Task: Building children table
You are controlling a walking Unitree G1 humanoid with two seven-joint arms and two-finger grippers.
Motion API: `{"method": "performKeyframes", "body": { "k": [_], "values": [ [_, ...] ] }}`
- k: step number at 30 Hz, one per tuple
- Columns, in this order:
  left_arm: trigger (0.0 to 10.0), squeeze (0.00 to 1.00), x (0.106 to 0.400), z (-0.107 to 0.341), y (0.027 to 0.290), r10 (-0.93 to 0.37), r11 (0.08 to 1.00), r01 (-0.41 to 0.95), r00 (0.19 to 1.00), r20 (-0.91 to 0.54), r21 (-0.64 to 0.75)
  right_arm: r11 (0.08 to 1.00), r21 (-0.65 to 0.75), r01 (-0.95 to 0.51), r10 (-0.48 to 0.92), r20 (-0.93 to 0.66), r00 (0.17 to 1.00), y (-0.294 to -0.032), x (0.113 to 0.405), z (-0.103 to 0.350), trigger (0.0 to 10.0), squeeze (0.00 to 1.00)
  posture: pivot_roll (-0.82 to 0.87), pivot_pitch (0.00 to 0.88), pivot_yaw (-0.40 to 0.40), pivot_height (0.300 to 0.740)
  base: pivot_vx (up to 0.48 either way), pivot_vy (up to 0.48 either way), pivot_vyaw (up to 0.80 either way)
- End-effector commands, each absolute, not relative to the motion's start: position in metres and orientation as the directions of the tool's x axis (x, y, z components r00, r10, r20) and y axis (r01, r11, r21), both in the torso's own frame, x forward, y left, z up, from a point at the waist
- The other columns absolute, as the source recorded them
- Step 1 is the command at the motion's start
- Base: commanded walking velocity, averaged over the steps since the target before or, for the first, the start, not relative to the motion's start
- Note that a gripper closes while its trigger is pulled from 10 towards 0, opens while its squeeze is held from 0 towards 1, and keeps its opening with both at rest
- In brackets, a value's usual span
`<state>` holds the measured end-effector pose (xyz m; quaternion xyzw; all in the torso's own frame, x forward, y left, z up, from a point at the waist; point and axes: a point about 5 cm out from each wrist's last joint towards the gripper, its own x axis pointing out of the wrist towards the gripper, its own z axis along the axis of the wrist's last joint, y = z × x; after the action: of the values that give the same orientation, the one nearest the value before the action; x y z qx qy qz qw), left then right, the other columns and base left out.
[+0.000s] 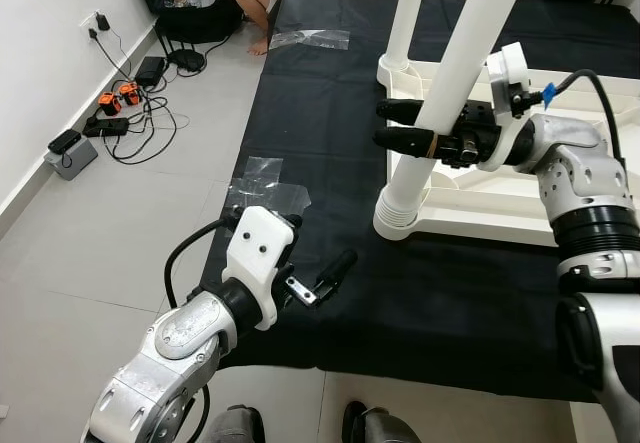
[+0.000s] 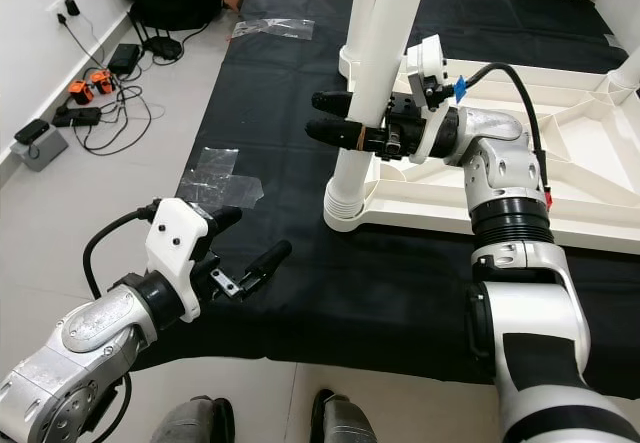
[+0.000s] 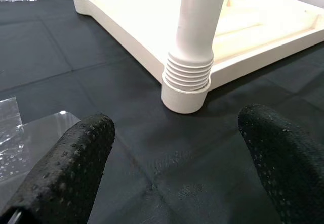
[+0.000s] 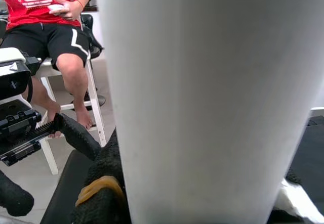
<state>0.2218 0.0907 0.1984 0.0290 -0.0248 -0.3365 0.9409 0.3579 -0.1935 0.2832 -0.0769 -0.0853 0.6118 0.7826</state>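
seating the leg (image 1: pixel 455 73) squarely in the corner socket of the upturned tabletop (image 1: pixel 600 93) on the black cloth, the right gripper (image 1: pixel 400 126) should keep its fingers clamped around it, while the left gripper (image 1: pixel 300 263), fingers wide and empty, hovers near.

Cut off at the 12 o'clock edge: table leg (image 1: pixel 470 53), tops unseen. Seated person (image 4: pixel 48 27) at 10 o'clock, cropped above the chest. Right gripper (image 1: pixel 405 126) partly hidden behind that leg.
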Motion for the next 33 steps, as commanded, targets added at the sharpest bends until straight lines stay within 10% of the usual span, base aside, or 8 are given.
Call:
{"method": "performKeyframes", "body": {
  "k": [1, 33],
  "values": [
    [10.0, 0.0, 0.222, 0.196, 0.092, -0.634, 0.771, 0.631, 0.773, 0.019, 0.083, 0.235, -0.219, -0.947, 0.971, 0.005, 0.239, -0.197, 0.357, 0.28, 10.0, 0.0, 0.1, 0.2, -0.011, 0.74, 0.0, 0.0, 0.0],
    [10.0, 0.0, 0.223, 0.197, 0.091, -0.631, 0.774, 0.626, 0.775, 0.031, 0.09, 0.333, -0.132, -0.934, 0.938, -0.058, 0.342, -0.18, 0.362, 0.238, 10.0, 0.0, 0.1, 0.19, -0.016, 0.74, 0.0, 0.0, 0.0]
  ]
}}
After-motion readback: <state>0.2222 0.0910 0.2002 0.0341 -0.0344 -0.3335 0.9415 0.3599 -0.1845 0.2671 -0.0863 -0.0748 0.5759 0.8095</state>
